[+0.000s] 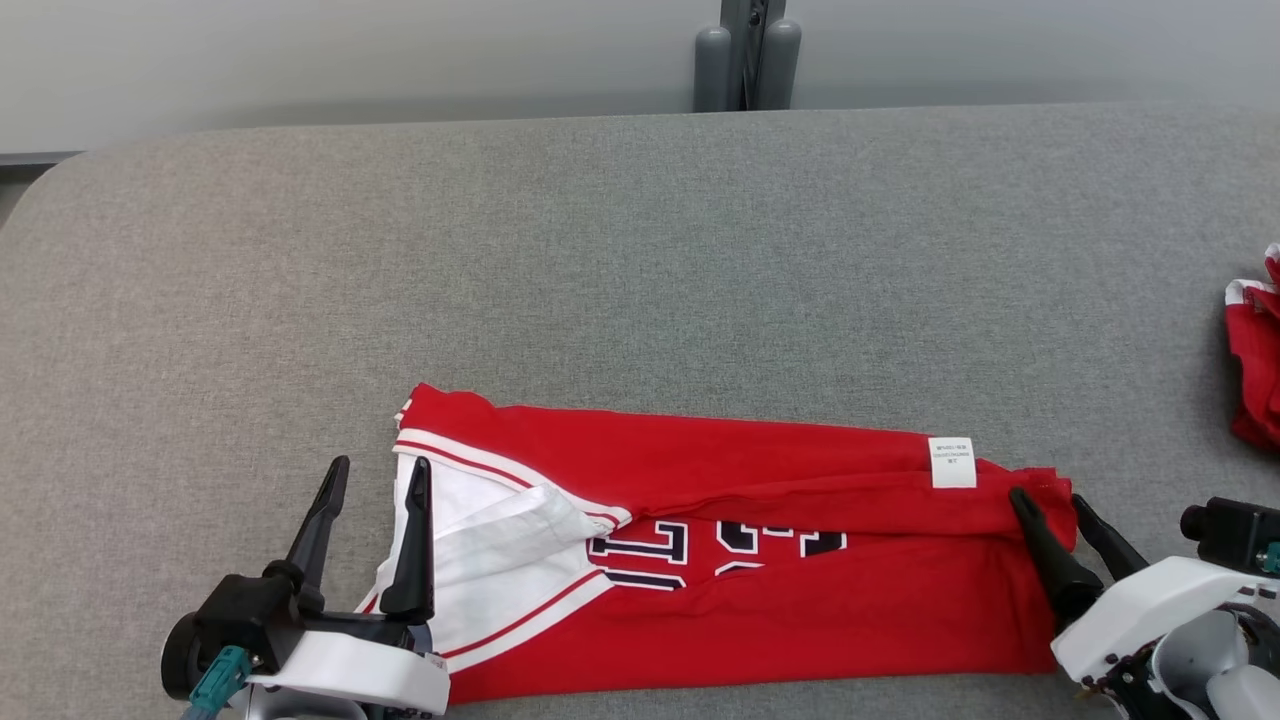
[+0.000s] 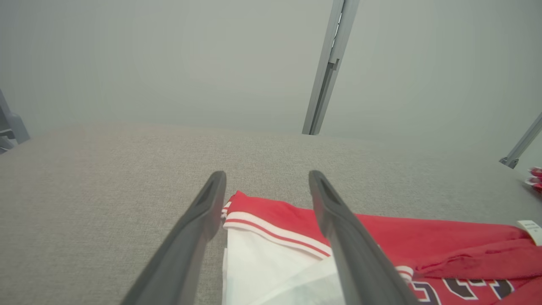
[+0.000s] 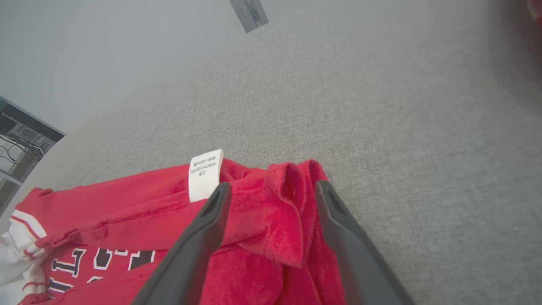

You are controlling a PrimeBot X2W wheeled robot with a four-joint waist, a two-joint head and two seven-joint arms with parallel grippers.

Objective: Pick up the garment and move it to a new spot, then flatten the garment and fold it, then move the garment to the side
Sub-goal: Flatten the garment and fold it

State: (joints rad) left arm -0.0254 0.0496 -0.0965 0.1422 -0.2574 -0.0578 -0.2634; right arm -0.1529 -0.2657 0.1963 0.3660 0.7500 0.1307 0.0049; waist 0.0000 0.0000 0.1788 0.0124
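1. Garment [image 1: 800, 580]: red jersey with a white sleeve and dark lettering; lies on the grey table [image 1: 640, 250] as a long band, seemingly already doubled lengthwise; the white label [image 1: 951, 462] on its far edge is the reference point below.
2. Left gripper [image 1: 381, 463]: at the band's end farthest from the label, over the striped trim and white sleeve; jaws wide, holding nothing.
3. Right gripper [image 1: 1047, 497]: just beside the label, at the bunched hem end; jaws wide, straddling the rumpled corner, holding nothing; contact with the cloth cannot be told.
4. Step judged: taking both ends to smooth or fold the band; each pinch should catch every layer, the hem near the label being rolled and likely to slip.
5. Handling: lift both ends evenly; draw the band gently taut away from the label before folding, so the crease stays straight.
6. Second red cloth [image 1: 1258, 365]: well beyond the label at the table's edge; keep the jersey apart from it.
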